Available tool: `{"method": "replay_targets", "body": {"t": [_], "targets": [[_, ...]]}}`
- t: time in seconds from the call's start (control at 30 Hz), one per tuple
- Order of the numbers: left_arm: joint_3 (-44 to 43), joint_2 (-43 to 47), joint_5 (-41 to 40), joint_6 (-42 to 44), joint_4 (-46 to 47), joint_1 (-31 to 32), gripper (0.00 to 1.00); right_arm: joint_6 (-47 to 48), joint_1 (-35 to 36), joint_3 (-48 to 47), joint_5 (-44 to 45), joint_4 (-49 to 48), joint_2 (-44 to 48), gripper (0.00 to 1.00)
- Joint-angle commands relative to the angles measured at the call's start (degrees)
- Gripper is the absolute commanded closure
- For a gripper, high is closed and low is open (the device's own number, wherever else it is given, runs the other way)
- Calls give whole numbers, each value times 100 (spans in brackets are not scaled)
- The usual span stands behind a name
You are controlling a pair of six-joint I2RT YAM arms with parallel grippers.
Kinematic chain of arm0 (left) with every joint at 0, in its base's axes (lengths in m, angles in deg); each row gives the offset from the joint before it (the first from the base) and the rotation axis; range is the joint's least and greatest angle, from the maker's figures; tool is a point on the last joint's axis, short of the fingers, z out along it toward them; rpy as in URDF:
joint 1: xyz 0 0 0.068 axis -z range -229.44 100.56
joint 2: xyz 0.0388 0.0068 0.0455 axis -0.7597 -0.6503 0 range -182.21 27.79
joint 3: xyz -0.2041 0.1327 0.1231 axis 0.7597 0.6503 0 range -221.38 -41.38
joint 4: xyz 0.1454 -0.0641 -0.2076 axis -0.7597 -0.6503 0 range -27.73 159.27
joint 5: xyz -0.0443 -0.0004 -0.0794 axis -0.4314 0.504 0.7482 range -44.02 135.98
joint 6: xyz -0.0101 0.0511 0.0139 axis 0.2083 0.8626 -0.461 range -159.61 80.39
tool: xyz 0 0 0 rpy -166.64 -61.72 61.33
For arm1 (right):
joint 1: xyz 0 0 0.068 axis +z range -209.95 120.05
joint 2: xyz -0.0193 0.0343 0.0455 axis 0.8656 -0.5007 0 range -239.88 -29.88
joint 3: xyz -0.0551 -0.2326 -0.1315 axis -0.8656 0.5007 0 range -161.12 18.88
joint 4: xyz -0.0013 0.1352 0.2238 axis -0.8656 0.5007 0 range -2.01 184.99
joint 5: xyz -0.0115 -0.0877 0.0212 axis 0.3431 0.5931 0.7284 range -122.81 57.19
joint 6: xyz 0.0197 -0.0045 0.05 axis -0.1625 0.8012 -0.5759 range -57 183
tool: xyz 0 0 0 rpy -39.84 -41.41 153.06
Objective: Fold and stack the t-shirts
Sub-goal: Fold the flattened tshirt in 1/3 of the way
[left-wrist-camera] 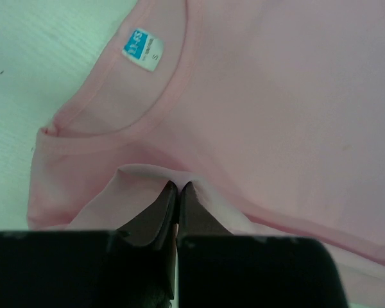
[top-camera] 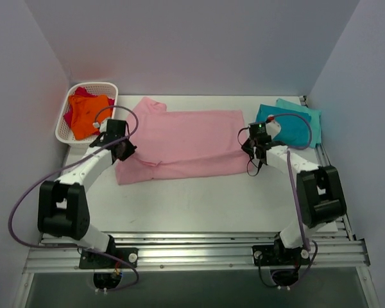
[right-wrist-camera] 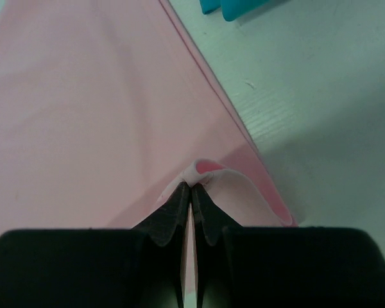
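A light pink t-shirt (top-camera: 179, 144) lies spread across the middle of the table, collar end to the left. My left gripper (top-camera: 119, 149) is shut on a pinched fold of its fabric (left-wrist-camera: 151, 176) just below the collar with its blue size tag (left-wrist-camera: 142, 49). My right gripper (top-camera: 253, 154) is shut on a raised fold at the shirt's right hem (right-wrist-camera: 208, 172). The folded teal t-shirt (top-camera: 289, 125) lies on the lighter turquoise one (top-camera: 308, 115) at the back right; a corner of it shows in the right wrist view (right-wrist-camera: 231, 8).
A white basket (top-camera: 64, 128) at the back left holds orange (top-camera: 90, 115) and red clothes. Grey walls close in the table on the left, back and right. An aluminium rail (top-camera: 192, 247) runs along the near edge.
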Motion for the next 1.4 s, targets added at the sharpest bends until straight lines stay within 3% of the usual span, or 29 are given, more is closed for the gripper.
{"method": "replay_targets", "body": {"t": [0.0,0.07,0.13,0.17,0.2,0.23,0.27,0.3,0.33,0.37,0.57,0.73,0.97,1.13,1.27,1.37], "targets": [[-904,-679,198,308,406,-155,98,-69,-73,-677,371,7,-727,100],[-1273,-1338,400,456,354,-287,96,-104,-73,-906,432,-37,-1045,100],[-1844,-2039,655,606,284,-419,74,-96,-82,-1414,458,129,-1598,100],[-2055,-2252,769,711,205,-446,56,-96,-90,-1600,476,226,-1783,100],[-2275,-2454,796,773,143,-481,18,-96,-108,-1776,485,314,-2037,100],[-2669,-2769,797,809,-66,-542,12,-87,-117,-2004,546,358,-2118,73],[-2847,-2868,779,774,-173,-577,8,-104,-108,-2093,616,394,-2171,54],[-3031,-2930,770,756,-217,-621,3,-113,-108,-2173,695,446,-2180,15],[-3068,-2940,823,748,-192,-657,3,-105,-108,-2252,861,481,-2171,4],[-3094,-2905,884,747,-156,-735,2,-113,-108,-2418,950,490,-2145,1],[-3534,-2475,666,993,-534,-868,6,-78,-91,-2745,1346,851,-1558,0],[-2841,-1528,401,1029,-298,-850,6,-43,76,-2552,1434,851,-1065,0],[-1102,-278,463,687,125,-614,6,-157,357,-945,1153,570,23,0],[320,757,-37,98,248,89,6,-403,498,917,504,-37,1070,0],[1272,1541,-538,-516,204,826,6,-491,516,1778,275,60,2000,0],[1816,2025,-793,-763,143,943,5,-570,516,2106,239,-45,2372,0]]}}
